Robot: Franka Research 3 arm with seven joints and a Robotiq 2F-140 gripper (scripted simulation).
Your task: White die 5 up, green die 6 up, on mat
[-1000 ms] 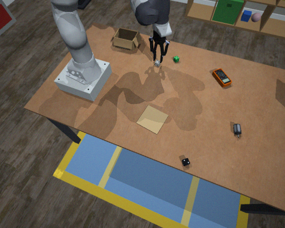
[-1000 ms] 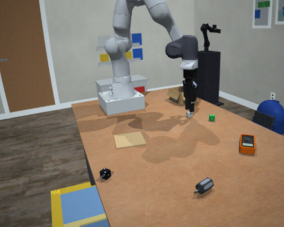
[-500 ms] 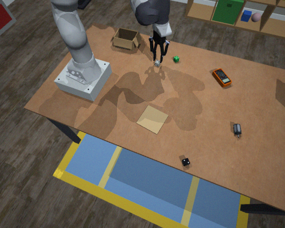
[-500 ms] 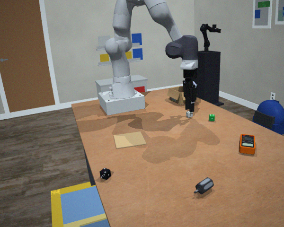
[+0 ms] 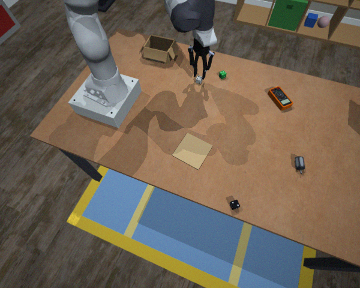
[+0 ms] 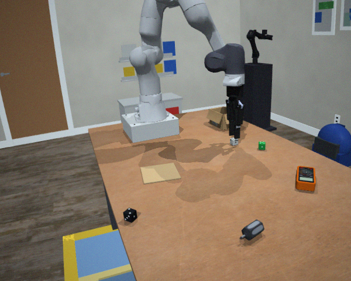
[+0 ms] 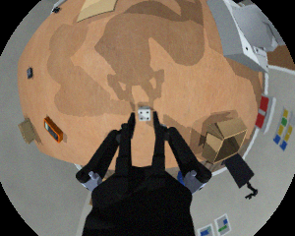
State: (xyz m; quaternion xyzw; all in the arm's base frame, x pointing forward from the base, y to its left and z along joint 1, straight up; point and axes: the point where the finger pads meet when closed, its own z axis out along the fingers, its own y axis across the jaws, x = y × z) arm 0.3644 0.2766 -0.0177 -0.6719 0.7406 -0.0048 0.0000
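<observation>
Robotics lab: big arm bolted by worktable, smaller arm on pedestal, multimeter.

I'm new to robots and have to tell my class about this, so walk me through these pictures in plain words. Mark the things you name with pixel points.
This is one robot arm bolted to a white block [image 5: 95, 113] [image 6: 151, 133] on a table. The first picture looks down from above, the second across the table from one end, and the third from the arm's wrist, past its two black fingers [image 5: 199, 77] [image 6: 234, 137].

On the table lie a white die [image 5: 198, 80] [image 6: 233, 141] [image 7: 144, 114], a green die [image 5: 222, 74] [image 6: 261, 146], a black die [image 5: 234, 204] [image 6: 130, 215], a thin tan mat [image 5: 192, 150] [image 6: 160, 173] and an open box.

The fingers stand partly open above the white die; nothing looks held.
</observation>
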